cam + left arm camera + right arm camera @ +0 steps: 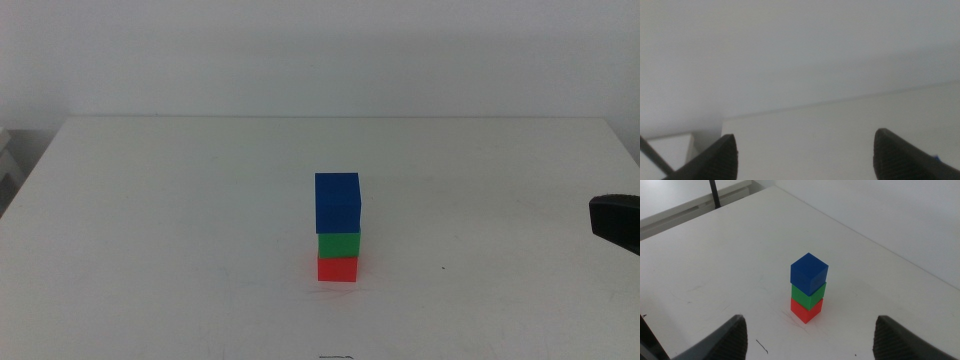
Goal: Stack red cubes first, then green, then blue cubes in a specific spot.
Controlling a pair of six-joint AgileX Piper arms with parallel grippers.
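Observation:
A three-cube tower stands near the middle of the white table. The red cube (338, 269) (806, 310) is at the bottom, the green cube (339, 244) (808, 294) rests on it, and the blue cube (337, 202) (809, 272) sits on top, turned slightly. My right gripper (810, 335) is open, drawn back from the tower with nothing between its jaws; a dark part of that arm (614, 218) shows at the right edge of the middle view. My left gripper (805, 157) is open and empty, facing the table's far edge and the wall. The specific spot lies hidden beneath the red cube.
The white table (180, 220) ends at a back edge against a pale wall. A short dark mark (761, 346) lies on the tabletop near the right gripper. A dark thin post (714, 194) stands beyond the table's far corner in the right wrist view.

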